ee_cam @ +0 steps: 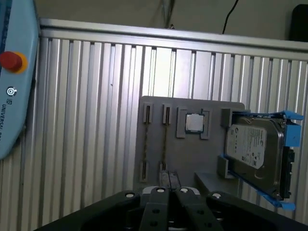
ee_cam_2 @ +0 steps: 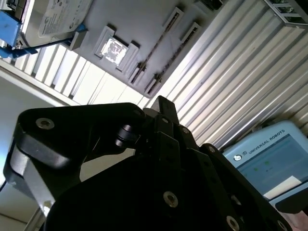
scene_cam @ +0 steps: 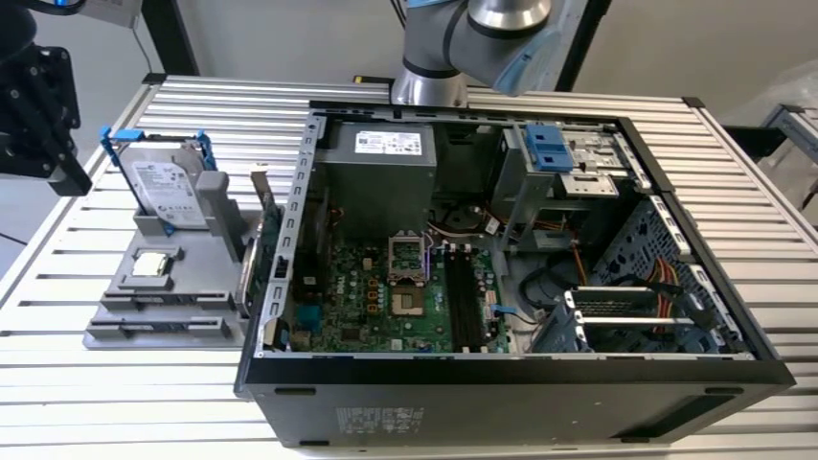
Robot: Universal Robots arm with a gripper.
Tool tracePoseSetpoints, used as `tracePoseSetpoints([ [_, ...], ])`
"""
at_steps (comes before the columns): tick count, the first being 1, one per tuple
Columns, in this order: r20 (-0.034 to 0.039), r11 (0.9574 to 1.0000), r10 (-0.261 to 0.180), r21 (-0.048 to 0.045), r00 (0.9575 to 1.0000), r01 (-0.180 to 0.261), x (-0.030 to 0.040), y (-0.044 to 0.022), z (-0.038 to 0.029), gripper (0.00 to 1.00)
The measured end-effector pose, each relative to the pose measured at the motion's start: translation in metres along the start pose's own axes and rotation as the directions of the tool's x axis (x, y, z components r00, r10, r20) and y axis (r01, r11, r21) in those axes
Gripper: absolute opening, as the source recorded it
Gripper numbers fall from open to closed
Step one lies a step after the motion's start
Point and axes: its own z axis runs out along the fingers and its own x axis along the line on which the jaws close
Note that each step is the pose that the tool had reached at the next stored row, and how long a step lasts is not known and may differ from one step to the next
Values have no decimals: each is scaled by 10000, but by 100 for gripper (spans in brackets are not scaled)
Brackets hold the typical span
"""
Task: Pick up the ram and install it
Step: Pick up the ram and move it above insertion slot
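Claw [ee_cam: 169, 179]: fingertips pressed together, nothing pinched. Its body is cut off by the frame edge in both wrist views.

Ram [ee_cam: 165, 143]: a thin dark strip standing on edge in the grey holder [ee_cam: 192, 159], straight ahead of the fingertips and apart from them. A 2nd strip [ee_cam: 146, 143] lies alongside it, and the 2 are hard to tell apart.

The hard drive [ee_cam: 252, 144] stands on the holder, off to one side of the claw.

In the exterior view the arm [scene_cam: 473, 34] runs out of frame. The open computer case [scene_cam: 511, 383] sits just beside the holder.
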Motion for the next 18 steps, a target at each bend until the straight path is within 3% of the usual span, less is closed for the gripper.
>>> tracePoseSetpoints([
  [5,5,10000,-1,1,10000,1,0,0,0,0],
  [6,5,10000,-1,1,10000,1,0,0,0,100],
  [18,7,10000,-1,2,10000,1,1,-1,13,100],
])
